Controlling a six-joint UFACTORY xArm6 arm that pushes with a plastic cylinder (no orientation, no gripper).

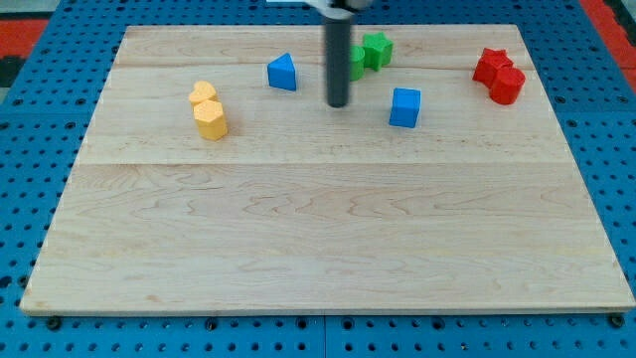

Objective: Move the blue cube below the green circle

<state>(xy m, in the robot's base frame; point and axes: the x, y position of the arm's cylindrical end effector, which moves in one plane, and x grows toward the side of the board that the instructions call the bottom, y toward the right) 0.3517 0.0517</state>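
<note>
The blue cube (404, 107) sits on the wooden board (328, 239) right of centre near the view's top. The green circle (355, 64) is up and to the left of it, mostly hidden behind the rod. A green star (377, 49) touches the circle's right side. My tip (338, 104) rests on the board left of the blue cube, with a gap between them, and just below the green circle.
A blue triangle (282, 73) lies left of the rod. A yellow heart (204, 93) and a yellow hexagon (211, 120) sit together at the left. Two red blocks (490, 65) (508, 85) touch each other at the top right.
</note>
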